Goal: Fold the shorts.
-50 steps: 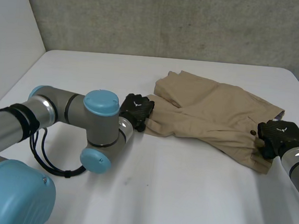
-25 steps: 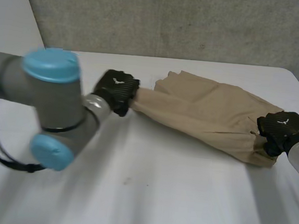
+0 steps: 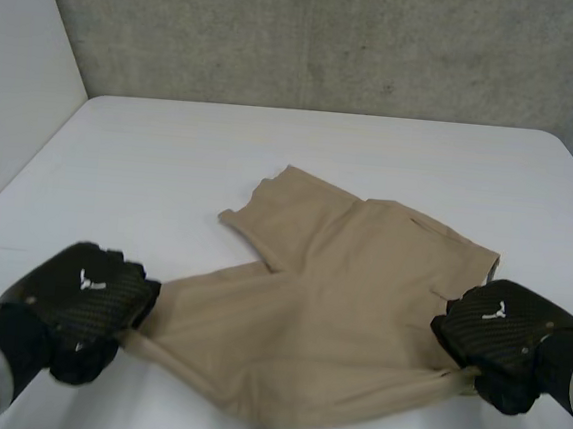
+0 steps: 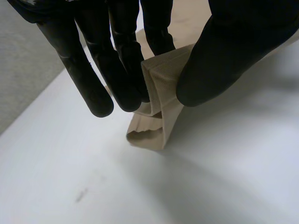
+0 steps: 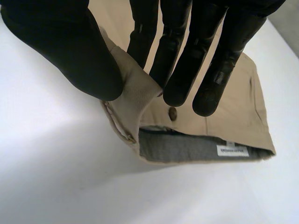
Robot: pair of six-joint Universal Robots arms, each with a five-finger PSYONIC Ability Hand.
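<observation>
- While I am watching the feeds from my station, the shorts are lying spread over the near middle of the table. A second ago they were sitting bunched toward the table's far right side.
- Both arms have been drawing the cloth back toward the table's near edge. The edge between the hands is now hanging taut instead of wrinkled, with the two legs pointing toward the table's left side.
- I am reading that as the flattening step being nearly done. The garment is looking open enough for a first fold, though its near edge is still riding just off the table.
- The left robot hand is pinching the near left corner. In its wrist view the thumb is pressing a doubled bit of fabric against the straight fingers, so it is clamped on the cloth.
- The right robot hand is pinching the near right corner the same way, thumb against fingers. A button and a small label are showing there, so I am judging this edge to be the waistband.
</observation>
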